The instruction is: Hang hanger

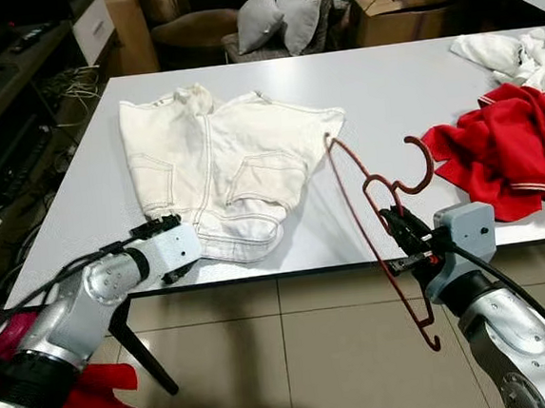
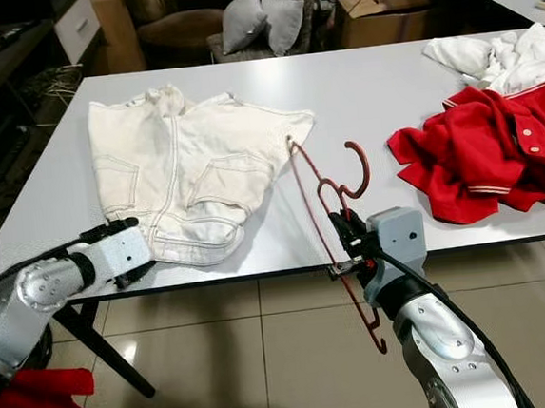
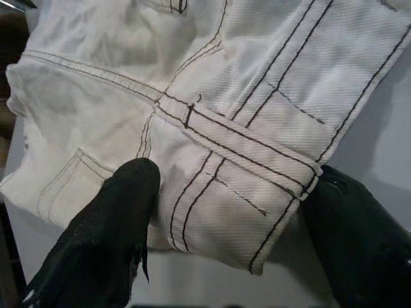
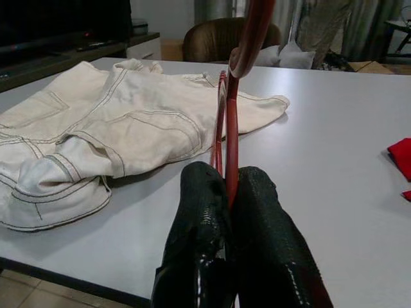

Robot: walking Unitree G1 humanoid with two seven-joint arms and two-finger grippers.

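Note:
A dark red wire hanger (image 1: 353, 197) stands tilted over the table's front edge, hook up, its lower end hanging below the tabletop. My right gripper (image 1: 400, 223) is shut on its neck; in the right wrist view the two black fingers (image 4: 199, 212) pinch the wire (image 4: 232, 128). White denim shorts (image 1: 217, 171) lie flat on the grey table (image 1: 386, 79). At their near hem my left gripper (image 3: 231, 208) is open, one finger on each side of the folded waistband (image 3: 244, 154), not closed on it.
A red garment (image 1: 516, 154) and white clothes (image 1: 512, 49) lie at the table's right end. Behind the table stand a chair with grey cushions (image 1: 275, 18) and a cardboard box (image 1: 399, 11). Red cloth (image 1: 98, 391) lies on the tiled floor by a table leg (image 1: 142, 354).

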